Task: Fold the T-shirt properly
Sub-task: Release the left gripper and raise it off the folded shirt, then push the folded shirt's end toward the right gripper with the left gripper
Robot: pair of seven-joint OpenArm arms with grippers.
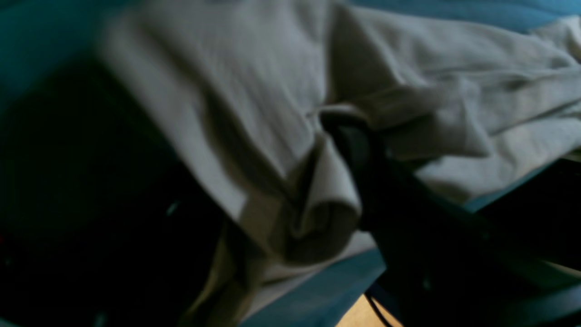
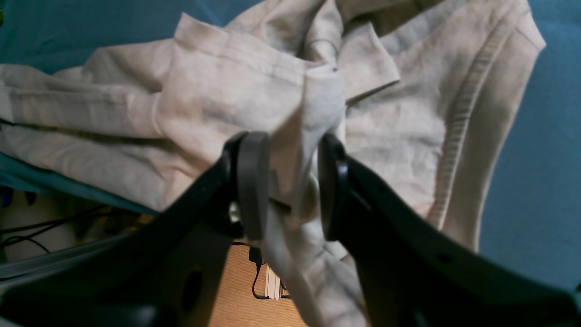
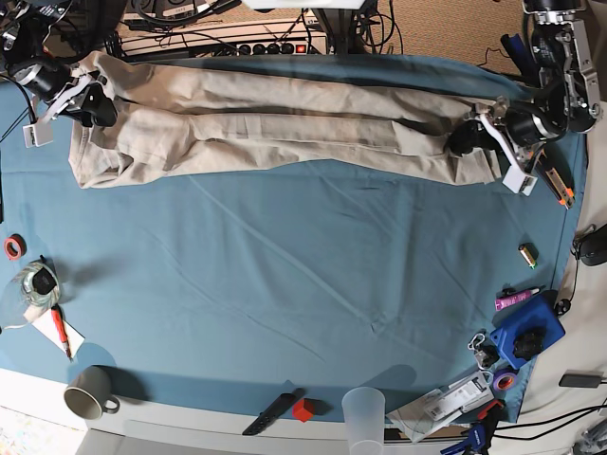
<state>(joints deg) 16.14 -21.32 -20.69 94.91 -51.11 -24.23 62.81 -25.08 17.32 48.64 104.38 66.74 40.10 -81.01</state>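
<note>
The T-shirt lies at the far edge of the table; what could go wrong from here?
1. The T-shirt hangs partly over the far table edge; it may slide off.
2. The right end effector is only part closed around a bunched fold, which could slip.
3. The left end effector shows no firm hold.

Both arms reached out over the far edge of the bench, well apart. The right tool [image 2: 290,181] had its jaws part open around a bunch of the T-shirt [image 2: 281,104]. The left tool [image 3: 477,133] was too blurred to judge.
</note>
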